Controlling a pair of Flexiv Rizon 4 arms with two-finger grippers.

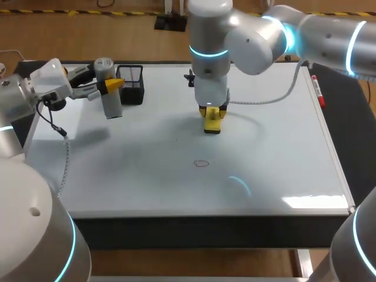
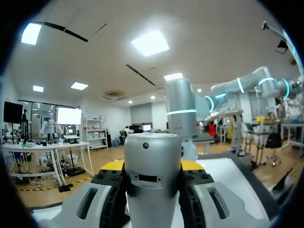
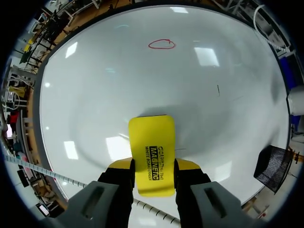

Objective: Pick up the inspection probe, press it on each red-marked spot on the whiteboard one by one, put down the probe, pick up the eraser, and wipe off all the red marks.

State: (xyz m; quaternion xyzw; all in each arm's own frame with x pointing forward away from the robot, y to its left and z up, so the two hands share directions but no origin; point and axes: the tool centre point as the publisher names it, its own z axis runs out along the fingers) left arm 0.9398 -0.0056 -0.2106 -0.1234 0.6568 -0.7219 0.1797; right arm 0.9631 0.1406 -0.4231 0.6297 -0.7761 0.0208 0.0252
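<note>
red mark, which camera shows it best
The right wrist view: the red mark is a clear oval on the whiteboard, ahead of the eraser. The head view shows it small and faint. The left wrist view does not show it.

Silver-grey arms (image 1: 329, 29) with glowing cyan joint rings (image 1: 208, 53), coiled grey cable (image 1: 270, 97), black jaws tipped bright yellow.

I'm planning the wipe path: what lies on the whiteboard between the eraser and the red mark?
Nothing: the right wrist view shows only bare whiteboard between the eraser and the red mark; the head view agrees.
</note>
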